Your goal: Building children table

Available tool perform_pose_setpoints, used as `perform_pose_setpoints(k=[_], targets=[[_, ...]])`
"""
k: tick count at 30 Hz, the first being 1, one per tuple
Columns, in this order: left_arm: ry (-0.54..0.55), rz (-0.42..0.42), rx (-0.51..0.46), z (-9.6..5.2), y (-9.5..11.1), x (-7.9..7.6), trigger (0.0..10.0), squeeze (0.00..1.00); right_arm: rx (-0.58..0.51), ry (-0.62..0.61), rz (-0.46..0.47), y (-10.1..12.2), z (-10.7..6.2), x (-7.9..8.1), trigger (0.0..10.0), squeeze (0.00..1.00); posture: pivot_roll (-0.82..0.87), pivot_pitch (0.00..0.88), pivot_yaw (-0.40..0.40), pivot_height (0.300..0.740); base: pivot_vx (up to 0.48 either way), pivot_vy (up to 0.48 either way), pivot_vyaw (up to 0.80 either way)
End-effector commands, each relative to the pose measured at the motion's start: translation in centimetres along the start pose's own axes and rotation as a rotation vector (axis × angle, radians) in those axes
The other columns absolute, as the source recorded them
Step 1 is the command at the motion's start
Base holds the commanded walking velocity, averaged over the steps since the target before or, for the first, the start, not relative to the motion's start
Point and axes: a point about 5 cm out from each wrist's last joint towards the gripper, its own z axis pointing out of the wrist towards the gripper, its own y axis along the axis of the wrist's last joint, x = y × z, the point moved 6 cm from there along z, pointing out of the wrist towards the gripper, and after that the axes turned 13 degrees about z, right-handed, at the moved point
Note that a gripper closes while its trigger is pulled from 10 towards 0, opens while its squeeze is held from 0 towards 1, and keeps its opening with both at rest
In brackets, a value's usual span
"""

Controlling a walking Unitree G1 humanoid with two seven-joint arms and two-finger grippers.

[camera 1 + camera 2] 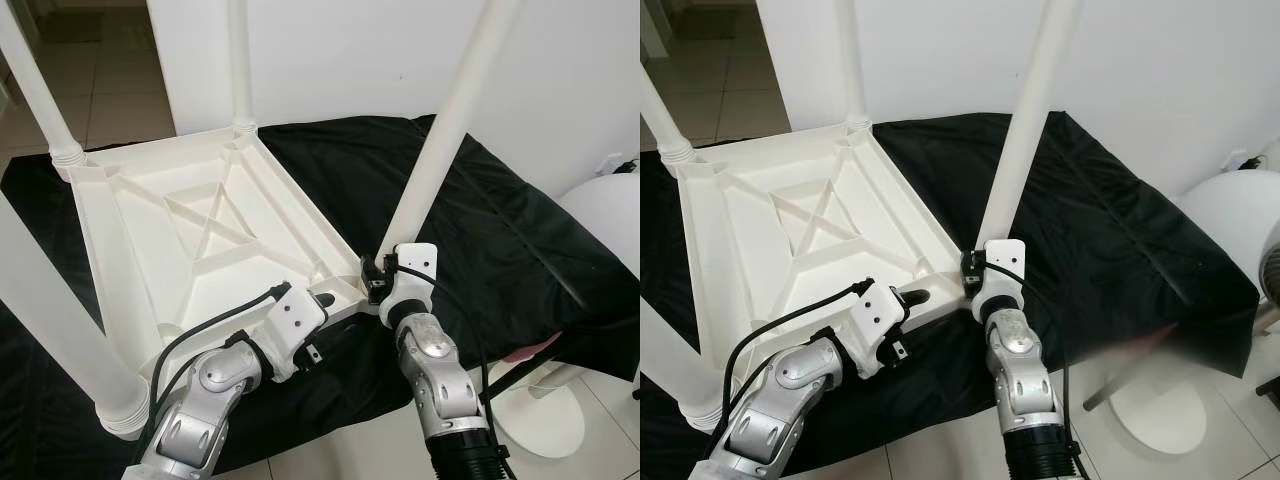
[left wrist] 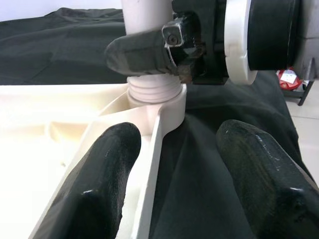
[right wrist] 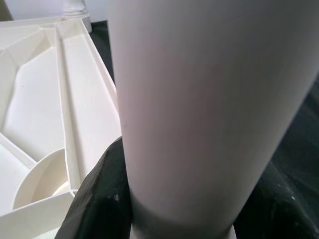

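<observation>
Two pincers: right pincer (image 1: 372, 277) clamps the table leg (image 1: 440, 140), left pincer (image 2: 174, 169) gapes astride the tabletop (image 1: 190, 230) rim

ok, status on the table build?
Right tool clamped on leg at its socket. Left tool open, straddling tabletop rim beside it. Table inverted on black cloth, four legs up. Nothing obstructing.

leg tops: all four legs (image 1: 440, 130) run out past the picture's upper and left edges.
right gripper (image 1: 378, 275): fingertips hidden behind the leg's base.
left gripper (image 1: 322, 299): one finger outside the tabletop (image 1: 200, 230) rim.
cloth (image 1: 480, 230): left part cut off; middle hidden under the tabletop.
red thing (image 2: 287, 78): too small to tell.
white round thing (image 1: 610, 215): cut off at right edge.
</observation>
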Motion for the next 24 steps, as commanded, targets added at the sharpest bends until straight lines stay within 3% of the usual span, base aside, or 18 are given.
perform_pose_setpoints(k=[1, 4, 5, 17, 18, 19, 21, 24], targets=[[0.05, -0.001, 0.014, 0.0, 0.0, 0.3, 10.0, 0.0, 0.003, -0.026, 0.022, -0.2, -0.6, 0.1, 10.0, 0.0, 0.0, 0.028, -0.065, 0.74, 0.0, 0.0, 0.0], [0.047, 0.002, 0.013, 0.1, 0.0, 0.3, 10.0, 0.0, -0.003, -0.01, 0.026, 0.1, -0.6, 0.0, 10.0, 0.0, 0.0, 0.027, -0.065, 0.74, 0.0, 0.0, 0.0], [0.047, 0.001, 0.013, 0.1, 0.0, 0.3, 10.0, 0.0, 0.0, 0.019, 0.027, 0.2, -0.6, 0.2, 10.0, 1.0, 0.0, 0.025, -0.066, 0.74, 0.0, 0.0, 0.0], [0.042, -0.001, 0.011, 0.2, 0.0, 0.1, 10.0, 0.0, -0.007, 0.142, 0.007, 1.0, -0.8, 0.9, 10.0, 1.0, 0.0, 0.026, -0.071, 0.74, 0.0, 0.0, 0.0], [0.044, -0.002, 0.011, 0.1, 0.0, 0.1, 10.0, 0.0, 0.015, 0.195, 0.005, 1.1, -0.6, 1.1, 10.0, 0.61, 0.0, 0.028, -0.073, 0.74, 0.0, 0.0, 0.0], [0.045, -0.003, 0.011, 0.1, 0.0, 0.1, 10.0, 0.0, 0.043, 0.267, 0.007, 1.3, -0.3, 1.1, 10.0, 0.0, 0.0, 0.031, -0.075, 0.74, 0.0, 0.0, 0.0], [0.045, -0.003, 0.011, 0.1, 0.0, 0.1, 10.0, 0.0, 0.043, 0.267, 0.007, 1.3, -0.3, 1.1, 10.0, 0.0, 0.0, 0.031, -0.075, 0.74, 0.0, 0.0, 0.0], [0.047, -0.003, 0.011, 0.1, 0.0, 0.0, 10.0, 0.0, 0.078, 0.417, -0.046, 1.6, -0.2, 1.3, 10.0, 0.0, 0.0, 0.031, -0.073, 0.74, 0.0, 0.0, 0.0]])
